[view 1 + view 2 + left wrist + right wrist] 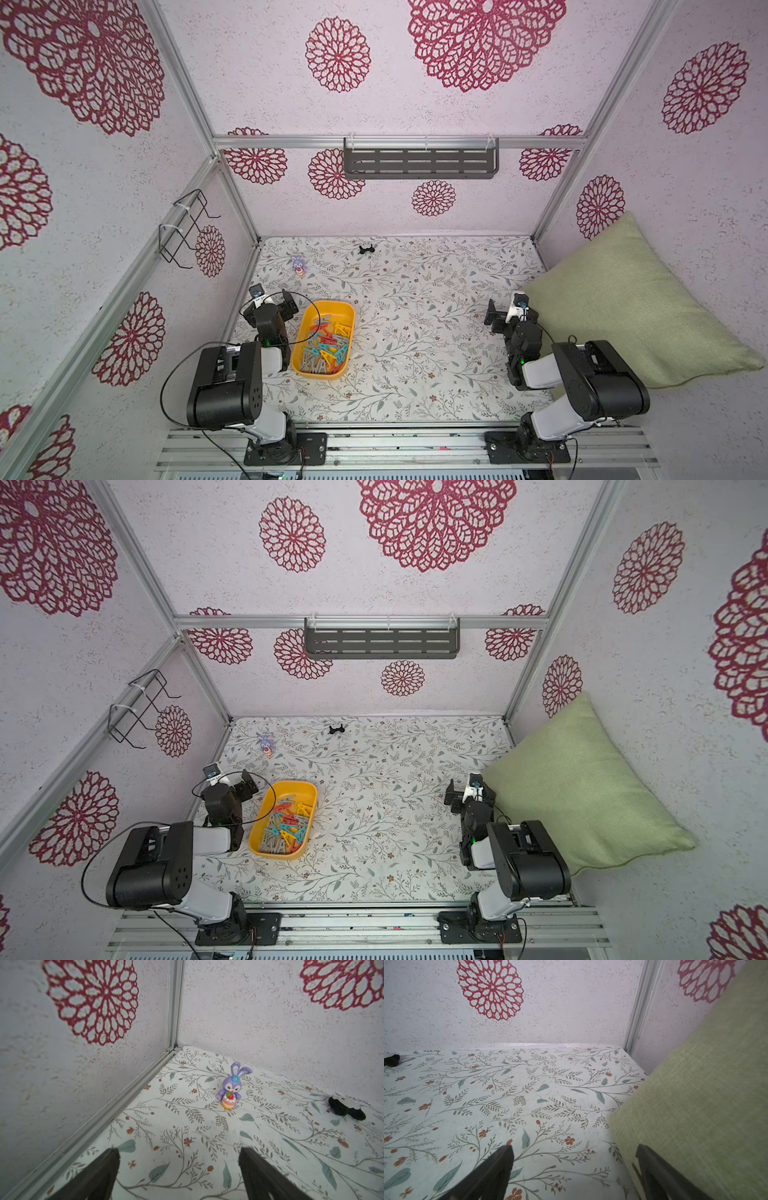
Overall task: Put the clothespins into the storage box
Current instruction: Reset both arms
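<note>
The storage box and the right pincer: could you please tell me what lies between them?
Only bare floral tabletop separates the storage box from the right pincer, seen in both top views.

Black object [392,1060] cut off at right wrist view's edge; clothespins [326,347] overlap in heap, count indeterminable.

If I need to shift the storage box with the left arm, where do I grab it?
Probably pinch the storage box by its far rim, left gripper coming down from above: the low thin wall fits between open jaws, and that end is bare while the clothespins crowd the near end.
</note>
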`<move>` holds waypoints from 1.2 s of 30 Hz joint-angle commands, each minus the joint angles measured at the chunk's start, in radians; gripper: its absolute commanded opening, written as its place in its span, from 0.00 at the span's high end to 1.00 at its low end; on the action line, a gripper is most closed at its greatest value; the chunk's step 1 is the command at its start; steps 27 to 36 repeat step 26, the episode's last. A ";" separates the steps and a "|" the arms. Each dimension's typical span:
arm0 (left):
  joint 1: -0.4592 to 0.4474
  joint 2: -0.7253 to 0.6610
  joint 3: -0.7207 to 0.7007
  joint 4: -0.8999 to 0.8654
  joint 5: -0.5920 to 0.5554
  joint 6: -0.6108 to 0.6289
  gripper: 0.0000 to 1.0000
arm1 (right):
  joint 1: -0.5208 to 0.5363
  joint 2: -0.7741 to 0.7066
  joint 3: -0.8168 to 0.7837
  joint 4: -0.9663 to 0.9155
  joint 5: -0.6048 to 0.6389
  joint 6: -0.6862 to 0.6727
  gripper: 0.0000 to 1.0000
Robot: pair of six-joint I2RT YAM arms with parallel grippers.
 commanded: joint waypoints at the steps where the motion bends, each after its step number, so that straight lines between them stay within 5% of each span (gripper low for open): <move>1: -0.005 0.003 0.004 -0.020 -0.014 0.017 0.03 | -0.005 -0.002 0.013 0.041 -0.011 -0.018 0.01; 36: -0.032 0.008 0.016 -0.030 -0.058 0.042 0.03 | -0.030 -0.008 0.019 0.021 -0.091 -0.022 0.01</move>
